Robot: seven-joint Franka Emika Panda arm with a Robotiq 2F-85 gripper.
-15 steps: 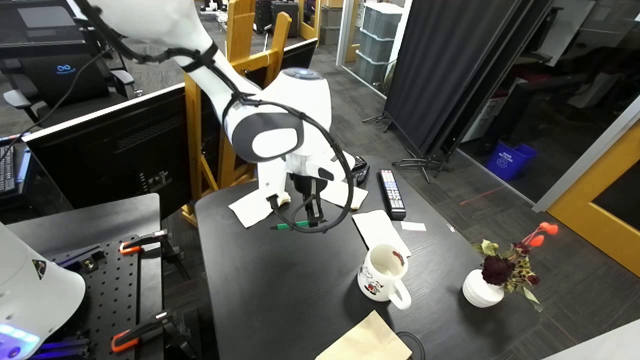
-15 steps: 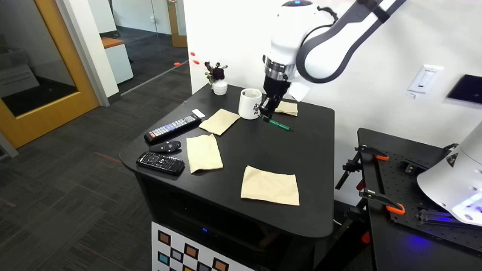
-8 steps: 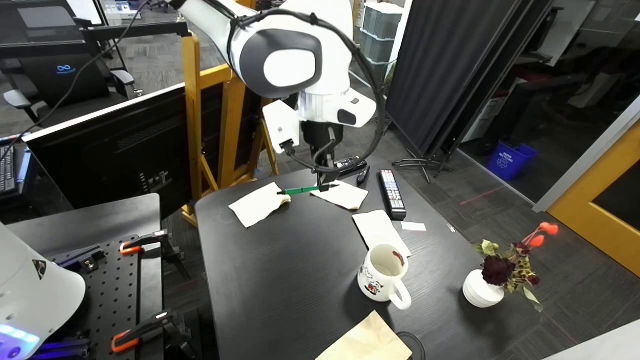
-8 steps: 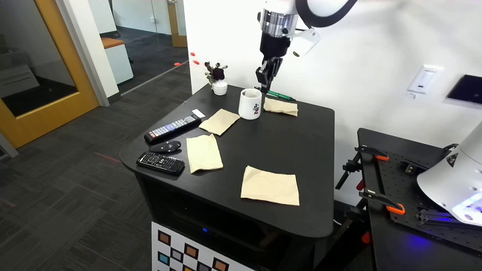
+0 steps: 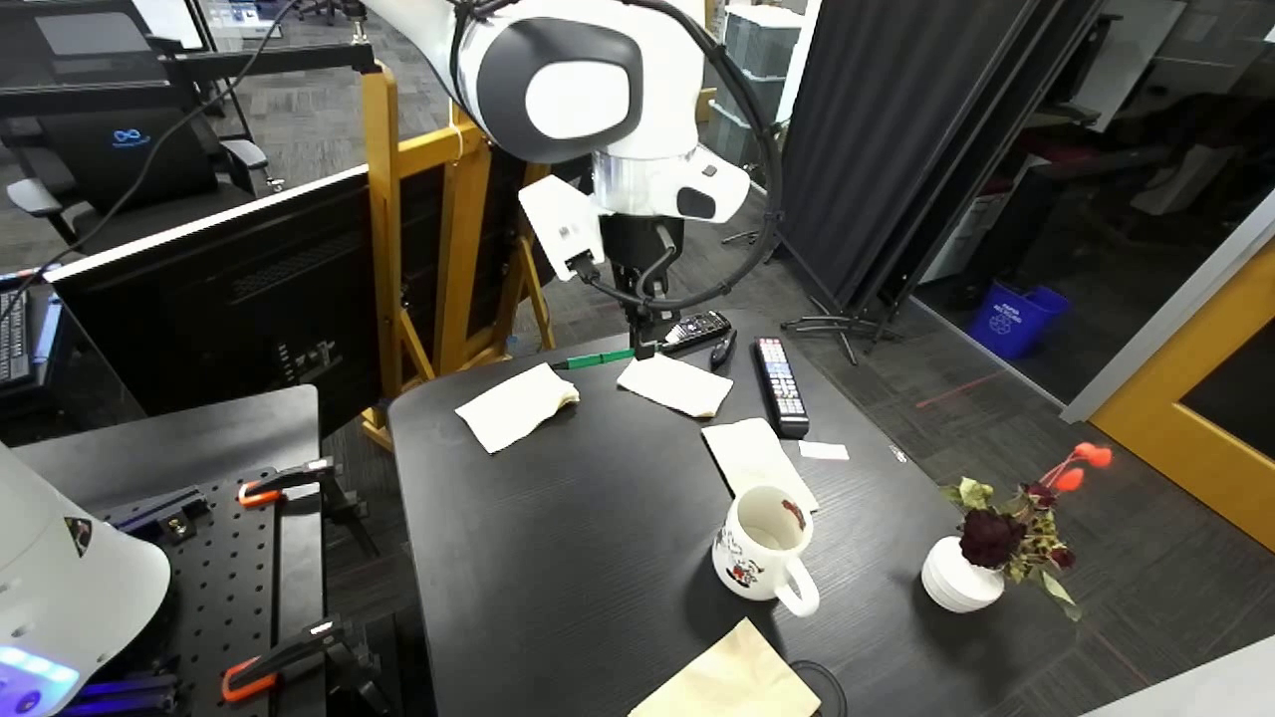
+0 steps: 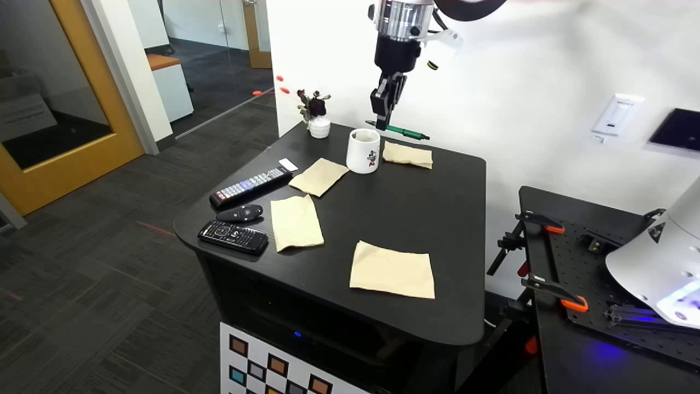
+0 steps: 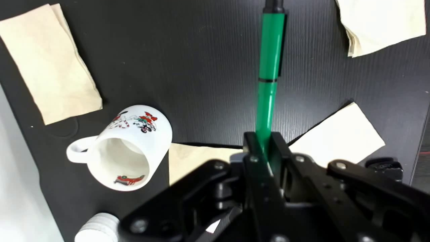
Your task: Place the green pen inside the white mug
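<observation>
As the claw (image 7: 263,137) pinches the green pen (image 7: 271,47) toward one end, its two fingers stand apart only by the thickness of the barrel. The pen is held up above the desk (image 6: 437,219), nearly level with a slight slant, and outside the white mug (image 5: 757,558); the wrist view shows its thin dark band and black end. The mug stands upright, printed with cartoon figures, among them a mouse with a red bow, and with a red picture on its inside wall. Four tan napkins (image 6: 319,176) lie around, one just beside the mug.

A long black remote (image 5: 782,388) carries rows of light and coloured buttons, their marks too small to read. Near it lie a shorter remote (image 6: 232,236) and a dark rounded gadget (image 6: 239,213). A white vase (image 5: 959,578) holds dark red flowers (image 5: 989,539).

Beyond the desk, in an exterior view, a blue bin (image 5: 1018,324) reads "RECYCLING" in white above a looped-arrow sign. A black chair (image 5: 100,164) bears a blue logo like a sideways figure eight, with wording below too tiny to make out.
</observation>
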